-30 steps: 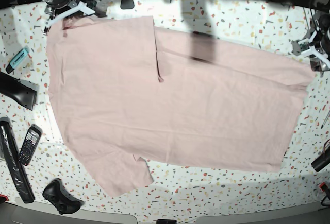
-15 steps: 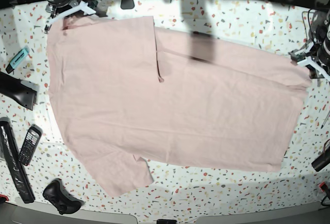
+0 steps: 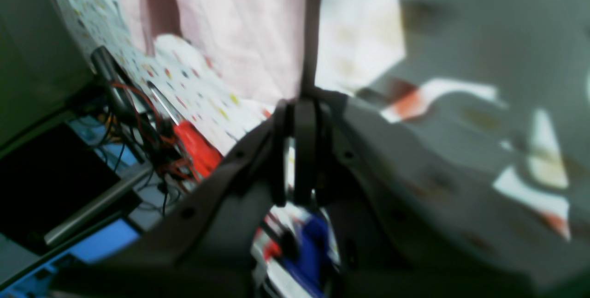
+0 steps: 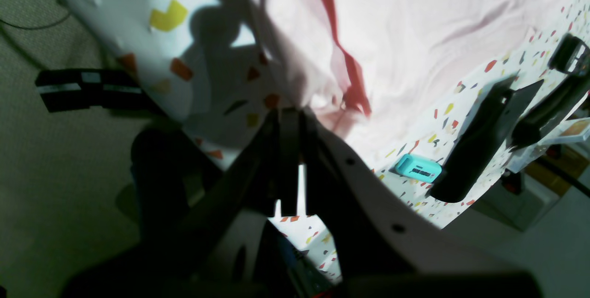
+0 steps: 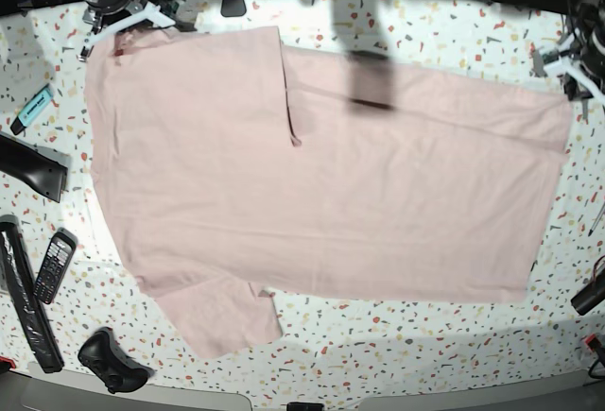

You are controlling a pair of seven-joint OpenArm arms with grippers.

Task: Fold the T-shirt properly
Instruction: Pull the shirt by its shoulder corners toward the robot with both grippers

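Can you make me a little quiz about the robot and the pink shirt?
1. True or false: the T-shirt lies folded into a small square.
2. Which gripper grips the shirt's far corner beside the collar: A) left gripper, B) right gripper?
3. What colour is the small marker lying left of the shirt in the base view?

Key: 1 false, it is spread nearly flat on the speckled table; 2 B; 3 turquoise.

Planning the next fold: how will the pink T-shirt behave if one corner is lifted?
Probably floppy: the T-shirt lies flat with soft wrinkles, one sleeve already folded over its body. It looks thin and light, so it should drape and sag from the left gripper at its corner. It may drag across the table rather than slide freely.
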